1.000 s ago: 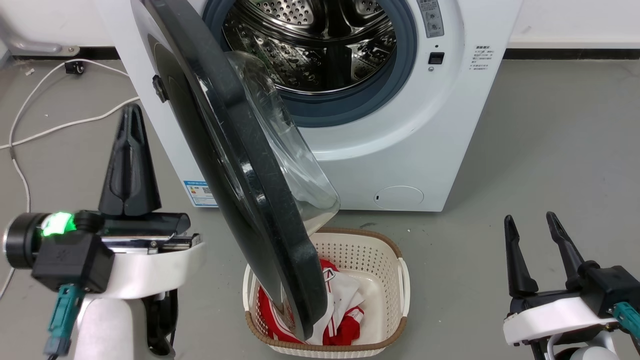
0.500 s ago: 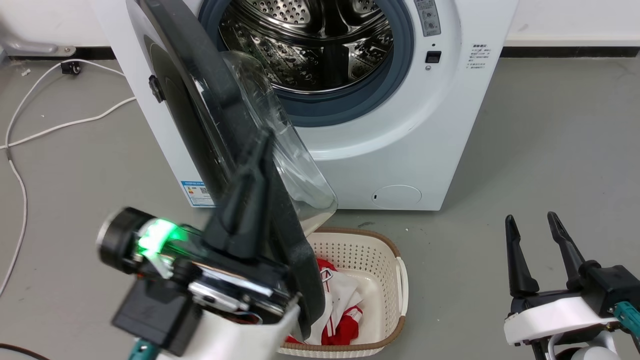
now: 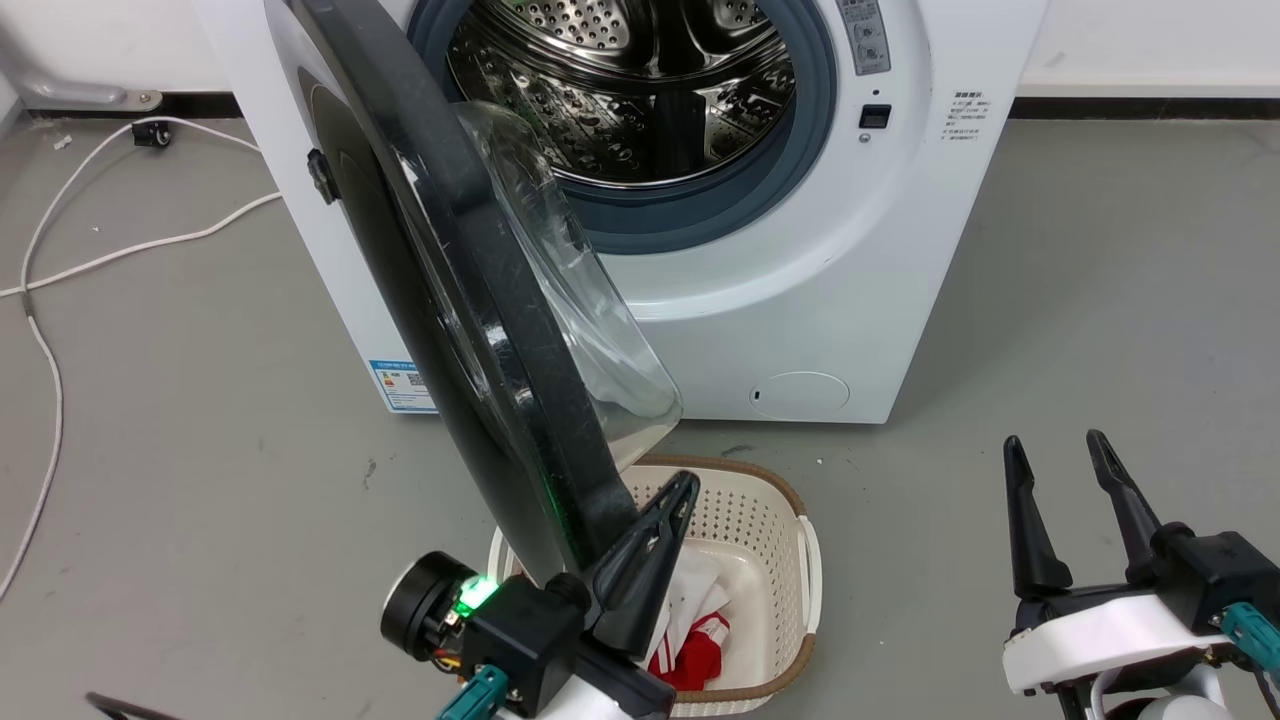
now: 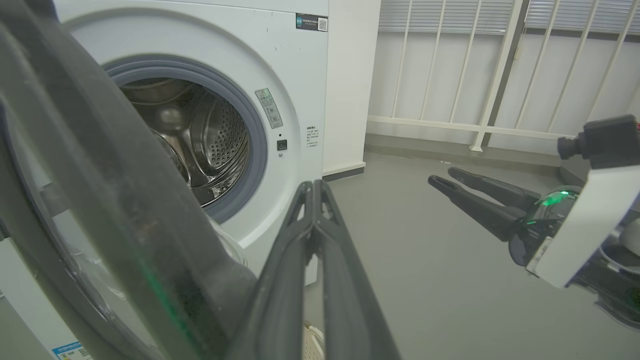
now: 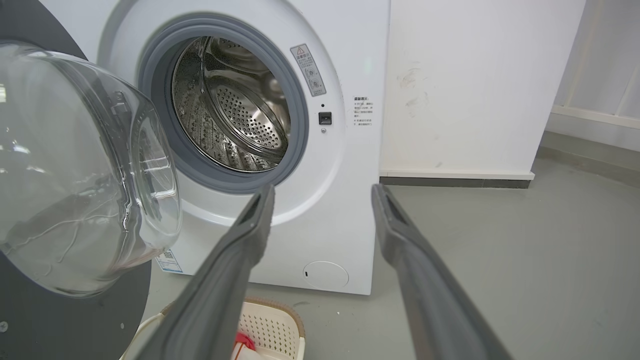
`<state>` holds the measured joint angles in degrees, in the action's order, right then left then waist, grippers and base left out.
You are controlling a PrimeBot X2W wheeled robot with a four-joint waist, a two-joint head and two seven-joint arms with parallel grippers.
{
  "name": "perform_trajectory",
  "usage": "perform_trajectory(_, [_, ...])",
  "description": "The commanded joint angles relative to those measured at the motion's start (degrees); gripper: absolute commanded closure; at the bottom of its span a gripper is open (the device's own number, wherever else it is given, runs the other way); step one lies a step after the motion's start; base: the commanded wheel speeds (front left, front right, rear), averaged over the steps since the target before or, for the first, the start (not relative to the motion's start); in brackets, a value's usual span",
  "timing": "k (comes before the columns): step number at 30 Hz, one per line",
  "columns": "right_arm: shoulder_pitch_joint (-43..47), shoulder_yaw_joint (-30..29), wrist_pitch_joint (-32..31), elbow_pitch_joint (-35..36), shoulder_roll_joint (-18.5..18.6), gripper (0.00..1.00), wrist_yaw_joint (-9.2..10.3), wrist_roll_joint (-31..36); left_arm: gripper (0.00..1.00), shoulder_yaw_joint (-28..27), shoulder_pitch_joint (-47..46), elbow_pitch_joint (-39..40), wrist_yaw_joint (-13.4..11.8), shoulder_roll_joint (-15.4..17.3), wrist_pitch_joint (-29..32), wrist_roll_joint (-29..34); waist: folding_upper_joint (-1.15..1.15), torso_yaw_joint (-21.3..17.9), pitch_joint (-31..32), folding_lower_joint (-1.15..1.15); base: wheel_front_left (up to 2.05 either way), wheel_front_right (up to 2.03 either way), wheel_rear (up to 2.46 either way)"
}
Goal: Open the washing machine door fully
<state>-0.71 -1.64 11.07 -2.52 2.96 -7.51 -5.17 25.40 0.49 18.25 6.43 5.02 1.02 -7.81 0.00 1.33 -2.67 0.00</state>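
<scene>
Left claw [image 3: 684, 482] sat closed just beside lower rim of washing machine door [image 3: 480, 290], door part-open; right claw [image 3: 1052, 440] stood open, empty.

Door [image 3: 478, 300] top cropped; basket [image 3: 752, 512] half hidden

each arm ended in two long, slim, dark grey fingers [image 5: 220, 290] that tapered to points, with shallow recesses near the tips. the left gripper [image 3: 683, 492] joined a boxy black wrist block [image 3: 525, 640], beside a round black barrel [image 3: 415, 618] with a pale face and a glowing green light [image 3: 470, 595]; a teal plug [image 3: 478, 695] sat beneath. the right gripper [image 3: 1053, 447] joined a glossy white curved shell [image 3: 1090, 632], with a black housing [image 3: 1215, 570] and a second teal plug [image 3: 1245, 632] beside it.
</scene>
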Motion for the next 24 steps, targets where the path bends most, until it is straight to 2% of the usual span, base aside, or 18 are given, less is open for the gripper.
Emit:
perform_trajectory(1, [0.28, 0.0, -0.05, -0.19, -0.16, 0.0, 0.04, -0.58, 1.0, 0.1, 0.43, -0.67, -0.46, 0.13, 0.23, -0.14, 0.0, -0.02, -0.03, 0.0, 0.0, 0.0, 0.0])
perform_trajectory(17, [-0.54, 1.16, -0.76, -1.0, -0.15, 0.0, 0.04, -1.63, 1.0, 0.49, -5.07, -10.41, -5.58, -1.6, -1.2, -3.03, 0.0, -0.87, -0.93, 0.0, 0.0, 0.0, 0.0])
perform_trajectory(24, [-0.31, 1.46, -0.88, -1.6, -0.15, 0.0, 0.04, -2.04, 1.0, 0.45, -4.55, -10.83, -7.98, -1.6, -0.31, -3.1, 0.0, -1.33, -0.87, 0.0, 0.0, 0.0, 0.0])
